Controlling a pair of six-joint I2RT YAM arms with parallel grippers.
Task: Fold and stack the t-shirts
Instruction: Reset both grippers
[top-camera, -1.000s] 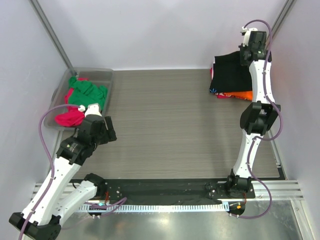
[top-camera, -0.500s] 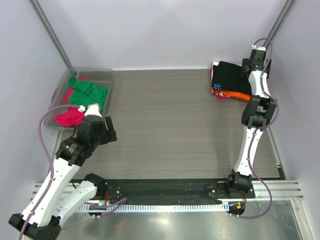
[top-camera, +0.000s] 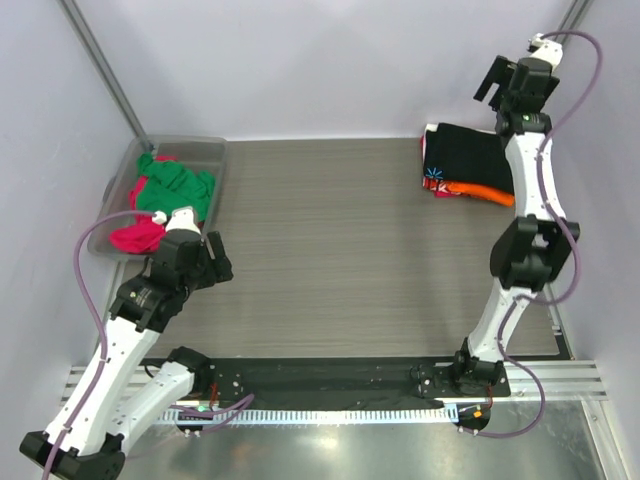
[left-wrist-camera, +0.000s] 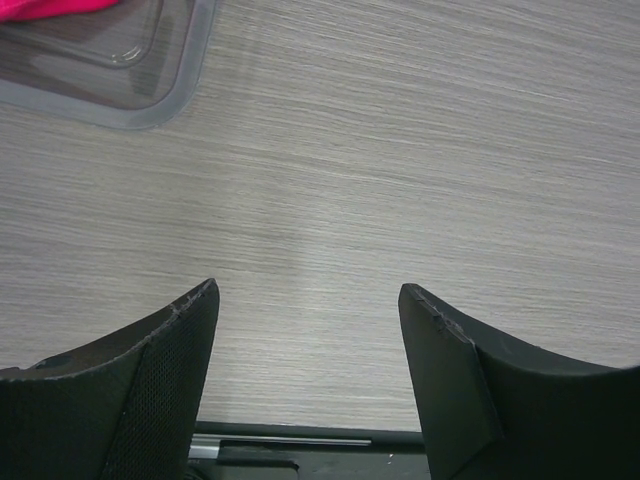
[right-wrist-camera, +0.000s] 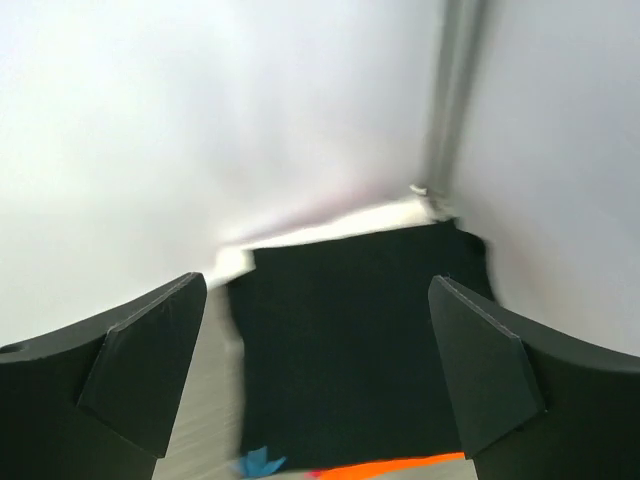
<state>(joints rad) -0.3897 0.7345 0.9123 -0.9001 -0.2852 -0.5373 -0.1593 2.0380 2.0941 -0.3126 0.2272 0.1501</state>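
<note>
A folded black t-shirt (top-camera: 465, 155) with a light-blue starburst tops a stack at the far right, over an orange one (top-camera: 487, 192) and a red-and-white printed one (top-camera: 447, 190). My right gripper (top-camera: 488, 82) hangs high above that stack, open and empty. In the right wrist view its fingertips (right-wrist-camera: 318, 280) frame the black tee (right-wrist-camera: 350, 340), with the orange edge (right-wrist-camera: 400, 467) below. Green (top-camera: 175, 188) and magenta (top-camera: 135, 236) t-shirts lie crumpled in the bin. My left gripper (top-camera: 218, 258) hovers open over bare table (left-wrist-camera: 308, 290), holding nothing.
The clear plastic bin (top-camera: 205, 148) stands at the far left against the wall; its corner (left-wrist-camera: 150, 100) shows in the left wrist view. White walls enclose the table on three sides, and the stack sits close to the right back corner.
My right gripper opened, let go of the black tee, which settled flat on the stack, and then rose toward the back wall. The left arm barely moved.
</note>
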